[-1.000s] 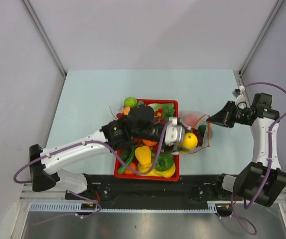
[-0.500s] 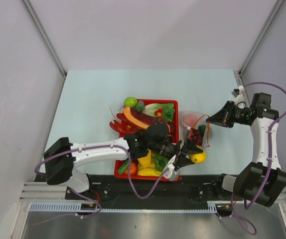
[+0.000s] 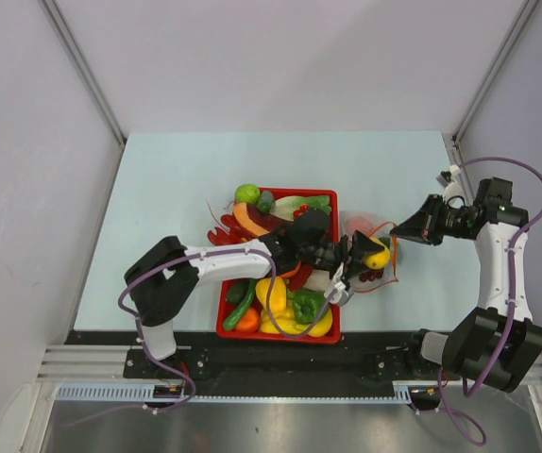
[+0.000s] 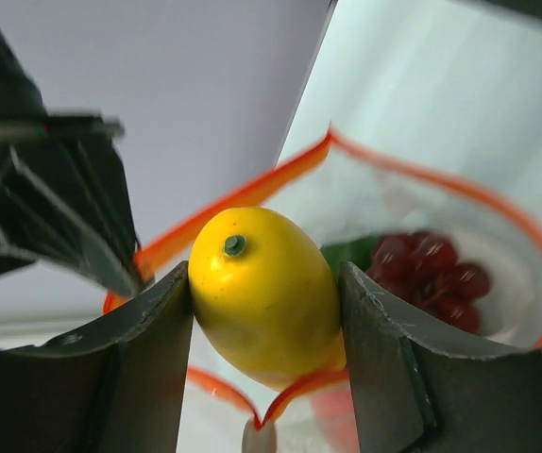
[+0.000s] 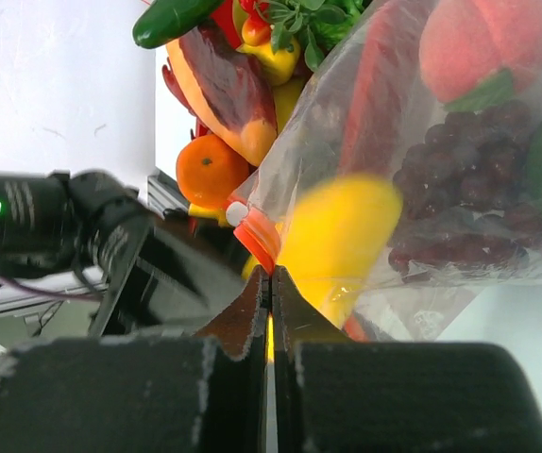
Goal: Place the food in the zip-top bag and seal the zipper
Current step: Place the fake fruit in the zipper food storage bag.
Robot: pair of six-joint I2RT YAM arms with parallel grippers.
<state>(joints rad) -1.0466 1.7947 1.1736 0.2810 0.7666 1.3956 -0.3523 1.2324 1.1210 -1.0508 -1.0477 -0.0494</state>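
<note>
My left gripper [image 4: 263, 283] is shut on a yellow lemon [image 4: 266, 293] and holds it right at the mouth of the zip-top bag [image 5: 347, 123]. The orange-red zipper [image 4: 252, 193] curves round the lemon. Inside the bag lie a purple grape bunch [image 4: 431, 269], a pink peach [image 5: 465, 42] and a dark green piece [image 4: 351, 253]. My right gripper [image 5: 271, 274] is shut on the bag's rim at the zipper [image 5: 260, 231] and keeps the mouth lifted. From above, the lemon [image 3: 377, 257] sits between the left gripper [image 3: 370, 255] and the right gripper [image 3: 396, 229].
Left of the bag stands the red tray [image 3: 295, 191], under my left arm, with a yellow pepper [image 3: 273, 293], a green pepper [image 3: 309, 307], an orange [image 3: 247, 319] and a red lobster [image 3: 228, 231]. Walls close in the table on three sides.
My left arm has swung the lemon out toward the tray's front right corner and then back up into the bag's mouth. The right gripper has kept its hold on the bag's rim.
</note>
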